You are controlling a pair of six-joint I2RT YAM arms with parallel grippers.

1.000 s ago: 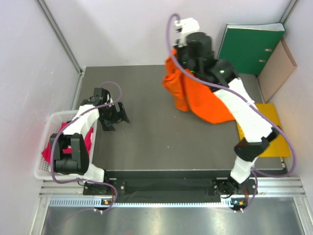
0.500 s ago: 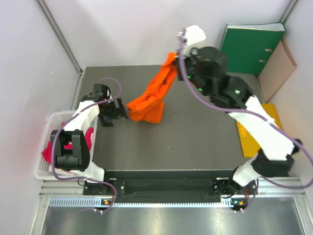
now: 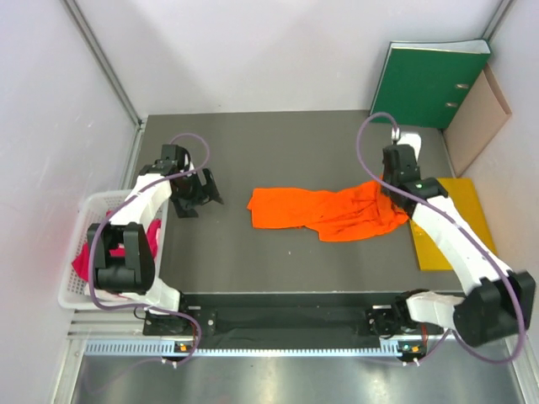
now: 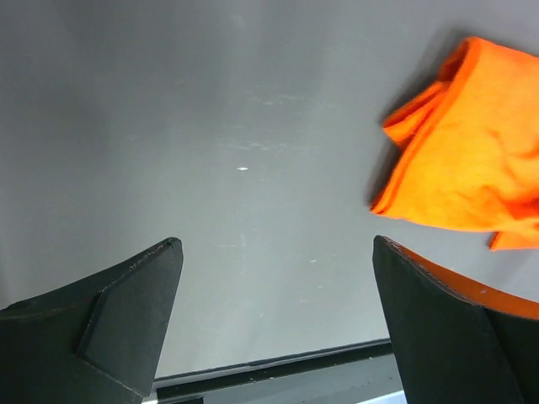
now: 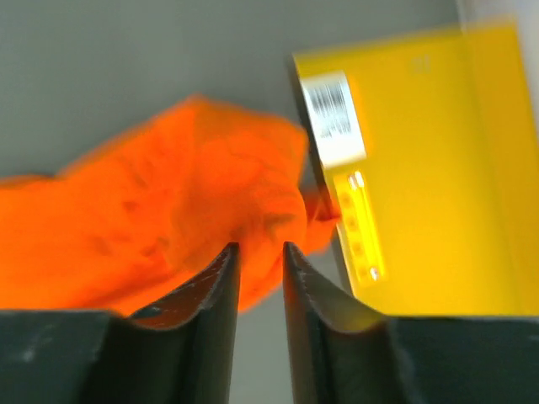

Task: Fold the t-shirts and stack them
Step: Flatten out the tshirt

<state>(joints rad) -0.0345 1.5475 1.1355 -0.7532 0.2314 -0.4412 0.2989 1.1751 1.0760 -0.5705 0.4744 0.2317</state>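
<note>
I have the orange t-shirt [image 3: 324,212] laid out in a long strip across the centre-right of the overhead frame, its right end just beside the yellow envelope [image 3: 459,220]. My right gripper [image 5: 259,250] sits over that end, jaws only narrowly apart. The wrist view is blurred, so I can't tell whether cloth is caught between them. The left gripper [image 4: 274,324] hovers gaping wide near the shirt's left end, well placed, I judge, to take a corner. The magenta t-shirt [image 3: 82,261] lies in the basket [image 3: 94,202] at the left edge.

a lab robot cell — white partition walls [image 3: 253,50], aluminium base rail [image 3: 286,347] (green binder [image 3: 429,80] aside)
</note>
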